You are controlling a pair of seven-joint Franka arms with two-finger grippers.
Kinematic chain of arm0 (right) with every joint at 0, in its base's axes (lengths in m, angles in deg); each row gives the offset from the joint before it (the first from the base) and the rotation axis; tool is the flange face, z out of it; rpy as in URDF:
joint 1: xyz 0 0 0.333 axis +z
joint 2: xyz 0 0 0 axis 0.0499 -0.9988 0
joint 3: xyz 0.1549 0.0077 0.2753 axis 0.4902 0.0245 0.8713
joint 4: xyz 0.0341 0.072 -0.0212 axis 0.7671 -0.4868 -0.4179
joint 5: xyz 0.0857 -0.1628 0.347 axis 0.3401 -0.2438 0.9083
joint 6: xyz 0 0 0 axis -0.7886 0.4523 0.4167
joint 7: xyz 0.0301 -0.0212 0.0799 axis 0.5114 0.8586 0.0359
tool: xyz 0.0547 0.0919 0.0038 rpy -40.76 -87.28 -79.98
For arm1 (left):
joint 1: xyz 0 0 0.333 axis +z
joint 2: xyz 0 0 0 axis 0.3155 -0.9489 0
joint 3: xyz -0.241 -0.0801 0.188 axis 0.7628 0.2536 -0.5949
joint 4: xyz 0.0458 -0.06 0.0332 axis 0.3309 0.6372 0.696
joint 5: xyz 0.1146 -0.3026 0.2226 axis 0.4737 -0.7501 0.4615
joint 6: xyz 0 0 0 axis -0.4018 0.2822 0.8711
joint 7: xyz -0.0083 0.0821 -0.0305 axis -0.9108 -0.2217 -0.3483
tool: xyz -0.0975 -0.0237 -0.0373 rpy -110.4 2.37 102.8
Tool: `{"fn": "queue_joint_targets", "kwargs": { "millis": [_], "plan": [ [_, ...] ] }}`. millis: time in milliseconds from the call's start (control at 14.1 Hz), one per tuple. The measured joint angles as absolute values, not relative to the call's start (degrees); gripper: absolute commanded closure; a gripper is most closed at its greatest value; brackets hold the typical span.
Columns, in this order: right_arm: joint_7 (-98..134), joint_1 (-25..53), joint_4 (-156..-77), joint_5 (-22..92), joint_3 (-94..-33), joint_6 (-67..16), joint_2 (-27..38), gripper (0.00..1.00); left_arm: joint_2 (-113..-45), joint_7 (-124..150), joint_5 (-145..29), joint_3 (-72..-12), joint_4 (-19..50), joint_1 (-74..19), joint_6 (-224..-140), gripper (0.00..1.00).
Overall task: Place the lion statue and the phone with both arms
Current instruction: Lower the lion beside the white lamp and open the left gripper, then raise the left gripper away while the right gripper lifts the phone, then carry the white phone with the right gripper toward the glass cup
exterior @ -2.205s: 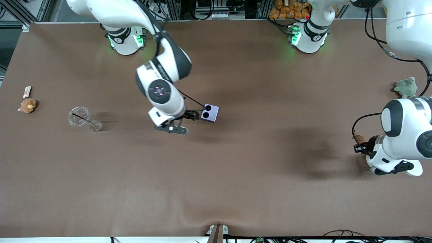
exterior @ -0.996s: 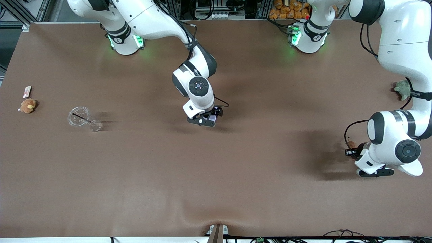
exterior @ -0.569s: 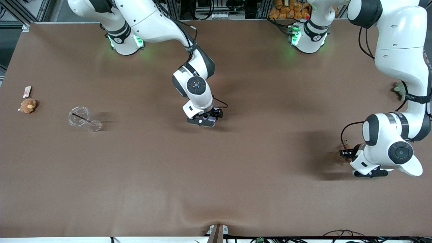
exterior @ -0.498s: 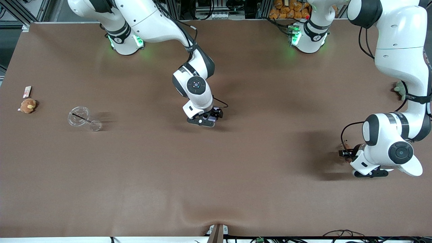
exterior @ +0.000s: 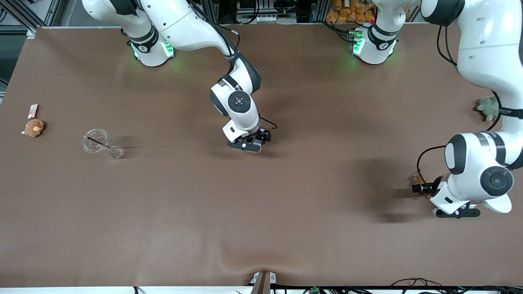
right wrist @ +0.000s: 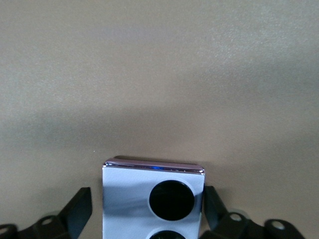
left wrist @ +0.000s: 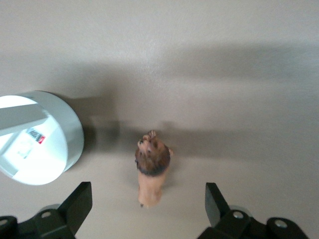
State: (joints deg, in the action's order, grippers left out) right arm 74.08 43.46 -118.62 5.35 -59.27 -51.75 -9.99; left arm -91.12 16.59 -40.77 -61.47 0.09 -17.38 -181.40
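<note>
The tiny orange-brown lion statue (left wrist: 152,172) with a dark mane stands on the brown worktop (exterior: 286,212) toward the left arm's end, nearer to the front camera than the green plush turtle (exterior: 488,107). The left tool (left wrist: 148,199) sits well above it with its fingers (left wrist: 79,201) spread wide, each clear of the figurine, so nothing is gripped. In the front view the statue (exterior: 417,179) shows just beside that tool (exterior: 423,189).

The small squarish pale-lavender flip phone (right wrist: 153,196), with its round black lenses facing up, lies on the worktop well apart from the lion statue, about midway between the two ends of the worktop. The right tool (right wrist: 148,206) straddles it: one finger (right wrist: 209,204) looks to touch its edge, the other stands just off the other edge with a narrow gap, so it does not grip the phone yet. In the front view the right tool (exterior: 258,141) hides most of the phone (exterior: 257,143).

Farther toward the right arm's end lie a clear plastic cup (exterior: 98,143) on its side and a round brown plush toy (exterior: 34,128).
</note>
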Motion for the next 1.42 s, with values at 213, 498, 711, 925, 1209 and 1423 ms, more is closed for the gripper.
{"fn": "queue_joint_targets", "kwargs": {
  "millis": [213, 498, 711, 925, 1209, 1423],
  "plan": [
    [74.1, 43.5, -118.7, 5.3, -59.3, -51.8, -10.0, 0.82, -84.9, 16.1, -40.8, -60.7, -0.1, -17.9, -175.6, 0.0],
    [74.0, 43.5, -118.6, 5.3, -59.5, -51.6, -9.9, 1.0, -77.4, 14.0, -40.8, -59.1, 0.0, -19.4, -166.9, 0.0],
    [74.0, 42.4, -116.3, 5.3, -60.3, -45.4, -9.7, 1.0, -70.5, 13.2, -42.0, -56.5, 0.1, -19.2, -159.9, 0.0],
    [73.1, 39.2, -112.9, 5.3, -60.6, -40.1, -8.7, 1.0, -63.4, 13.3, -45.3, -56.2, 0.3, -18.8, -153.5, 0.0],
    [65.7, 33.8, -112.5, 5.3, -60.7, -38.8, -7.6, 1.0, -57.5, 13.4, -47.4, -55.7, 1.3, -18.7, -148.9, 0.0],
    [60.3, 30.2, -112.6, 5.3, -60.7, -37.8, -7.6, 1.0, -56.3, 14.6, -47.6, -54.6, 1.7, -18.7, -147.5, 0.0]
  ]
}}
